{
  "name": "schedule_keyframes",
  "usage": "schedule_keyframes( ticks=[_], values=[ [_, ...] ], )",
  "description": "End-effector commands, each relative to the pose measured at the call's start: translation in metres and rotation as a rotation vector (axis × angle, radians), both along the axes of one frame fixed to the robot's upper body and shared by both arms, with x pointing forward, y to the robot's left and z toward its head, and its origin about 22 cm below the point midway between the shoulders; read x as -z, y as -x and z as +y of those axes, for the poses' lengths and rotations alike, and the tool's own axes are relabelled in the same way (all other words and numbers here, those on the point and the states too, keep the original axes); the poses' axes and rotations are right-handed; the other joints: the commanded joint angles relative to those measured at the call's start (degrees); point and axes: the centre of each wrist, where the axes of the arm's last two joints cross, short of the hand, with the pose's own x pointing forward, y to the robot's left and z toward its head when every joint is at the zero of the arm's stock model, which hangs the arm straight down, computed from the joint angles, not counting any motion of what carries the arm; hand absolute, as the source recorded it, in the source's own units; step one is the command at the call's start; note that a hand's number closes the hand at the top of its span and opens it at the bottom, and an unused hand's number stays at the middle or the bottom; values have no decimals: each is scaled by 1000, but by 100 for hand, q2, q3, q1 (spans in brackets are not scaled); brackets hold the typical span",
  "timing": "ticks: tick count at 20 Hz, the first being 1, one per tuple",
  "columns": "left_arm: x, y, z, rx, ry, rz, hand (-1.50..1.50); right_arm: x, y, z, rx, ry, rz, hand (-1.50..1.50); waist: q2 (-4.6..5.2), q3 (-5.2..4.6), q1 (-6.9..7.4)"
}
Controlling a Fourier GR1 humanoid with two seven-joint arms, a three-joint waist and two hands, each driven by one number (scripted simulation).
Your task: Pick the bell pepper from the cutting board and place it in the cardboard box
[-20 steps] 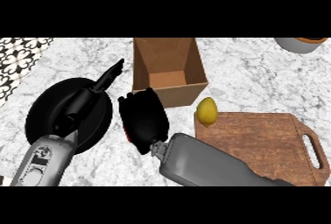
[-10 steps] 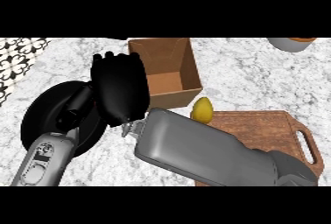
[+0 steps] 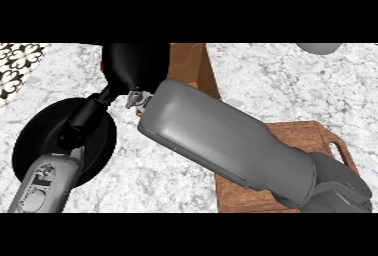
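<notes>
The right hand (image 3: 135, 65) hangs over the cardboard box (image 3: 193, 65), its big grey forearm hiding most of the cutting board (image 3: 314, 137). A sliver of red at the hand's edge may be the bell pepper (image 3: 101, 64); whether the hand is clenched on it cannot be told. Released off-centre, it could strike the box's wall and land on the counter. The left hand (image 3: 83, 120) rests over a black pan (image 3: 33, 140).

Grey right forearm (image 3: 244, 145) crossing from 5 o'clock toward 11 o'clock, its black right hand (image 3: 136, 65) over the cardboard box (image 3: 193, 67), a red sliver at the hand's left edge, cutting board (image 3: 310, 145) at 4 o'clock, left hand (image 3: 85, 122) over a black pan (image 3: 66, 142) at 8 o'clock, marble counter (image 3: 280, 85).
</notes>
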Motion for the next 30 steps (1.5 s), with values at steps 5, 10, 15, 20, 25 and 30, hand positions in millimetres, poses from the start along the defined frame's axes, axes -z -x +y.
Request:
schedule_keyframes(
  ticks=[5,10,15,20,25,30],
  values=[
    [0,0,15,-48,-1,-1,0,1,-35,0,166,19,106,150,2,6,-239],
    [7,8,9,-44,16,6,0,23,-62,-25,147,54,400,150,12,12,-308],
    [11,20,16,-78,11,1,0,41,-86,-53,88,52,525,150,-22,23,-469],
    [7,18,39,-90,2,22,0,73,-93,-65,112,125,709,150,-30,21,-490],
    [13,30,28,-98,0,-4,0,64,-95,-69,-109,85,726,-150,-49,25,-548],
    [9,16,38,-117,5,20,0,45,-84,-62,-244,-214,443,-150,-41,31,-634]
  ],
)
